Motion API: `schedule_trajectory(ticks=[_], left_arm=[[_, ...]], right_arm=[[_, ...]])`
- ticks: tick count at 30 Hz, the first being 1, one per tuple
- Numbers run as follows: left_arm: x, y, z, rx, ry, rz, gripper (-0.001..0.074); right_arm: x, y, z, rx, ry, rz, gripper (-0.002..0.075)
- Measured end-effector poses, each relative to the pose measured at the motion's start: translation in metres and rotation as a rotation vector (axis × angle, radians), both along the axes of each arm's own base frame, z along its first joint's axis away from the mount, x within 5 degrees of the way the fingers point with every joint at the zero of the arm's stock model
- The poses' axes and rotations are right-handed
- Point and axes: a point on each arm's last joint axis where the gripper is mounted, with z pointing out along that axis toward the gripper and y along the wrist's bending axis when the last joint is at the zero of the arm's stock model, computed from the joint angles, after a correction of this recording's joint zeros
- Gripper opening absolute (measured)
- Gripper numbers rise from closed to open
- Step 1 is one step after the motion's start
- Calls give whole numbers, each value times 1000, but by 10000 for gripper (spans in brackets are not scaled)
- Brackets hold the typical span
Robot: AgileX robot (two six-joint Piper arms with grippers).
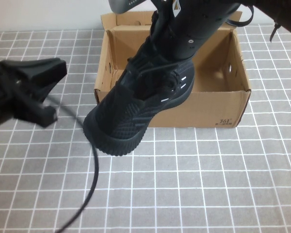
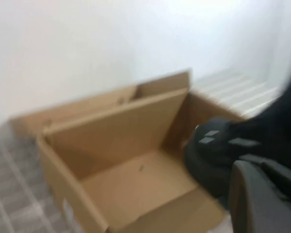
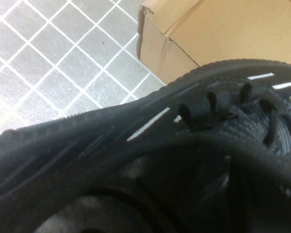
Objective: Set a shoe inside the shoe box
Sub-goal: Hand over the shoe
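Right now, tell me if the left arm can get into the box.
Probably not directly. The shoe, carried by the right end effector, hangs over the box's near-left corner, between it and the left end effector, which hovers open off to the box's left.

Shoe (image 1: 136,109) over shoe box's (image 1: 218,104) front-left corner, heel forward-left.

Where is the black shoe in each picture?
High view: the shoe hangs in the middle, held by the right hand, heel over the shoe box's front-left corner.
Left wrist view: its end shows at the box's edge; the left hand waits left of the box.
Right wrist view: the shoe fills most of the picture.
Shared landmark: the shoe box.
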Motion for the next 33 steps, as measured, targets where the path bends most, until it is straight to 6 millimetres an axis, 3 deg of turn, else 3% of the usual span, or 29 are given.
schedule_trajectory(ticks=[8, 14, 18, 25, 33], left_arm=[[49, 4, -1, 121, 241, 81, -1], [59, 12, 2, 234, 481, 161, -1], [53, 2, 1, 279, 521, 135, -1], [24, -64, 1, 384, 480, -56, -1], [-11, -108, 14, 476, 258, -183, -1]], right_arm=[[3, -4, 0, 1, 1, -12, -1], [5, -6, 0, -11, -5, -21, -1], [6, -6, -1, -16, -9, -24, -1], [10, -10, -1, -13, -13, -39, -1], [23, -28, -1, -25, 1, -94, -1]])
